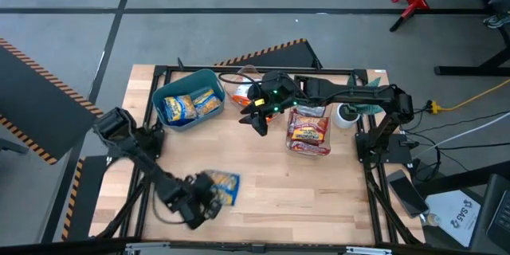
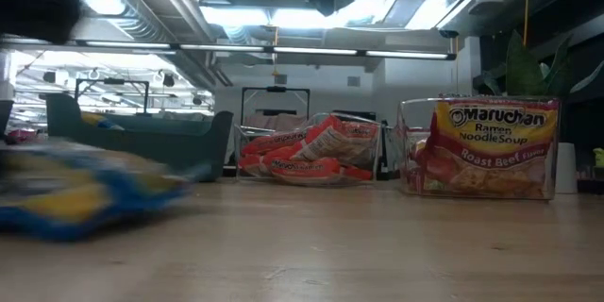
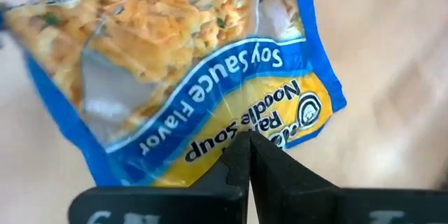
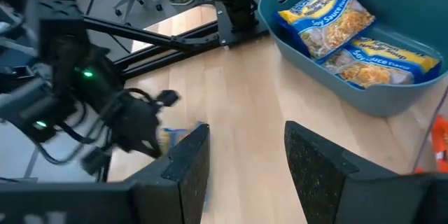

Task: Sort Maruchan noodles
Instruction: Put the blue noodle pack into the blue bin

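Blue-yellow packet (image 2: 80,193) a smear in the low view, its print unreadable there.

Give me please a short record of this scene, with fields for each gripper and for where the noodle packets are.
left gripper: shut on blue packet, near table's front edge
right gripper: open, holds nothing, over table's middle rear
teal bin: two blue packets
clear container: Roast Beef packets
second clear container: orange packets

Black jointed arms (image 1: 143,159), green light (image 1: 276,94)
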Available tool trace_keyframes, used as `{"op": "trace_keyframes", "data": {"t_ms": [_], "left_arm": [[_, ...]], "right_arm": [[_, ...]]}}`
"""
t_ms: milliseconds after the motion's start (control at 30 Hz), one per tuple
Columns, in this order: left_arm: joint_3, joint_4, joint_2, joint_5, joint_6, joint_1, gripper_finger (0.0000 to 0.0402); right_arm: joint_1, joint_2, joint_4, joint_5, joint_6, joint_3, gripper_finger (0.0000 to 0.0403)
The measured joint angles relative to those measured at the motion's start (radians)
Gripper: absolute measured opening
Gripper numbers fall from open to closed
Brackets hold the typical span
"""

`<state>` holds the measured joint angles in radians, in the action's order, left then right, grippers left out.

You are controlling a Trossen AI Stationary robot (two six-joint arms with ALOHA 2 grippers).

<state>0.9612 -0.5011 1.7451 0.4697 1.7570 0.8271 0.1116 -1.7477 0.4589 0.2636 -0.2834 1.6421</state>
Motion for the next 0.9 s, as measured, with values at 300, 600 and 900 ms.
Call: {"op": "trace_keyframes", "data": {"t_ms": [300, 600, 900], "left_arm": [[0.011, 0.056, -0.028, 0.032, -0.374, -0.232, 0.0000], [-0.014, 0.062, -0.235, 0.573, -0.317, -0.053, 0.0000], [-0.137, 0.171, -0.153, 0.450, -0.137, -0.033, 0.0000]], "right_arm": [[-0.001, 0.000, 0.000, 0.018, -0.051, 0.000, 0.0170], [-0.017, 0.087, 0.011, -0.009, -0.002, 0.001, 0.0170], [-0.097, 0.058, 0.019, -0.062, 0.063, 0.000, 0.0170]]}}
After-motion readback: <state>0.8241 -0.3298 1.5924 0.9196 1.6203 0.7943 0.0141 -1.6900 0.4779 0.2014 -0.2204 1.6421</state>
